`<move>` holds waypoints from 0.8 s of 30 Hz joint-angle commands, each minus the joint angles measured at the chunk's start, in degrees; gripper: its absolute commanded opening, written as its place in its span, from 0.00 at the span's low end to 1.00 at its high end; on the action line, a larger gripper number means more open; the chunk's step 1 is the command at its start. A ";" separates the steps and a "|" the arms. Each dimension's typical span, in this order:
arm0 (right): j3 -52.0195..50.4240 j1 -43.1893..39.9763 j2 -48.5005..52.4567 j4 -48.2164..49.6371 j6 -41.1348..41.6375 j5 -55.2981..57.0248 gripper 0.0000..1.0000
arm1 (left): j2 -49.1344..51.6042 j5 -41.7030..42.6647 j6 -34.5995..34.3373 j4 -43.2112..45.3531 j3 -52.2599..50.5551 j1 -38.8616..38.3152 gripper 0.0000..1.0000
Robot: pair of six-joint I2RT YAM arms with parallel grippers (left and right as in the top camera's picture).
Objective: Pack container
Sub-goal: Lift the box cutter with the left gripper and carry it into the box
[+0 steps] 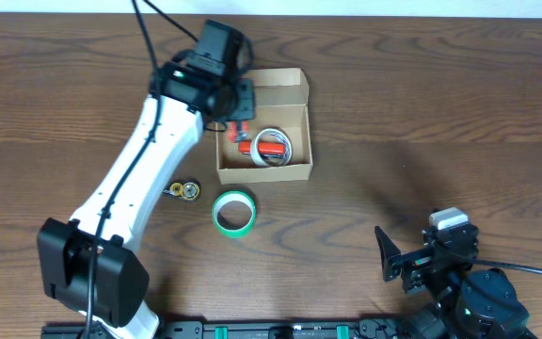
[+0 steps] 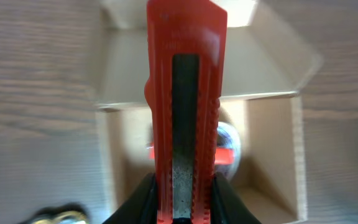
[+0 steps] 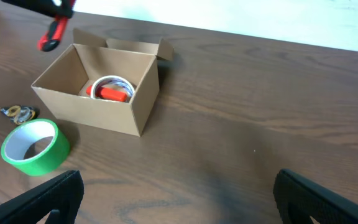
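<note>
Cutter (image 2: 185,112) pinched in left pincer (image 2: 185,205), plain only wrist-view; container (image 2: 272,149) below; right pincer (image 3: 179,199) spread

Tan cardboard container (image 1: 263,173); red knife (image 2: 185,93); green tape roll (image 3: 39,165); brown wood-grain table (image 1: 422,113).

The container (image 1: 263,127) is set at the table's far middle. A wound roll (image 3: 110,80) is laid in it, with a short stick (image 3: 114,94) beneath it. A cutter (image 2: 185,93) is held above the container's left wall. A tape roll (image 1: 234,213) is placed just near of the container, with small metal pieces (image 1: 184,191) to the roll's left.
</note>
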 commanded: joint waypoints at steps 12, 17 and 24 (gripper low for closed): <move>-0.04 0.33 -0.35 -0.09 0.63 0.55 0.99 | 0.13 -15.21 -39.65 3.28 0.94 -7.61 0.20; -0.04 0.35 -0.35 -0.07 0.63 0.55 0.99 | 2.03 -16.09 -52.11 3.37 0.94 -7.98 0.20; -0.04 0.33 -0.35 -0.09 0.63 0.55 0.99 | 6.54 -16.20 -67.60 3.34 0.94 -8.74 0.23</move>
